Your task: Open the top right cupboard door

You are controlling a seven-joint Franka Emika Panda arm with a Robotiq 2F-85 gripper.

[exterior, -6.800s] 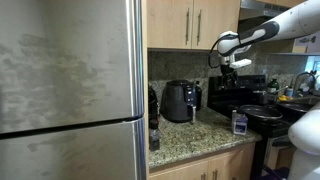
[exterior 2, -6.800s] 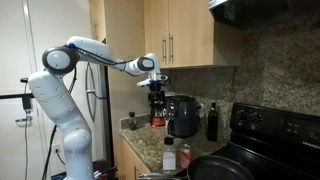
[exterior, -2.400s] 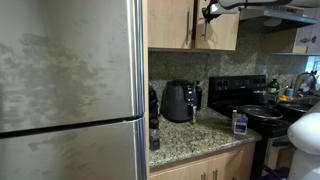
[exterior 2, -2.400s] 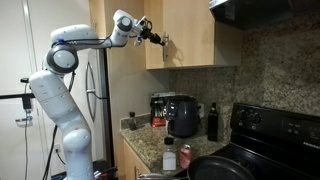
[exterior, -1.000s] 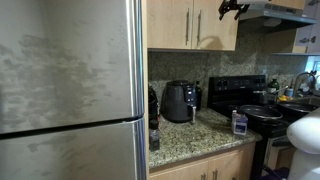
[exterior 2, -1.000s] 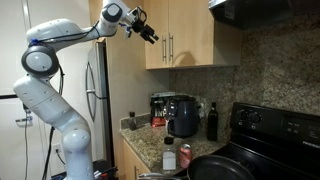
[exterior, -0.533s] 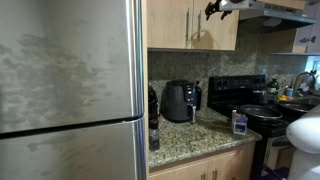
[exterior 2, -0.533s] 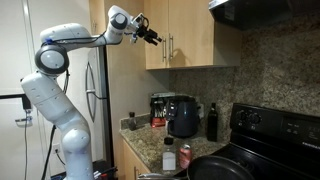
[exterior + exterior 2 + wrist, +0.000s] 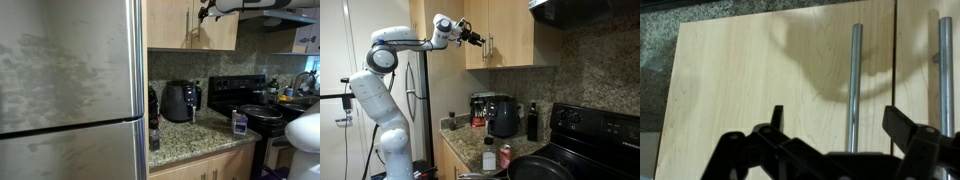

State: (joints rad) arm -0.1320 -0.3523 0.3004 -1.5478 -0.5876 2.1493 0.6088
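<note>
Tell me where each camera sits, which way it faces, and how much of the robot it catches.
Exterior view: beside the fridge, facing counter and upper cupboards; the gripper enters top right.
Exterior view: from the stove end, looking along the counter; the whole arm shows, gripper by the cupboards.
Wrist view: close on the cupboard doors and bar handles; only the open fingers show.
Shared: all three show the handles.

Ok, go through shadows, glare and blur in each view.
In the wrist view the gripper is a dark, blurred silhouette and a soft shadow crosses the cupboard door; in an exterior view blotchy reflections cover the fridge; in an exterior view the arm is evenly lit.
</note>
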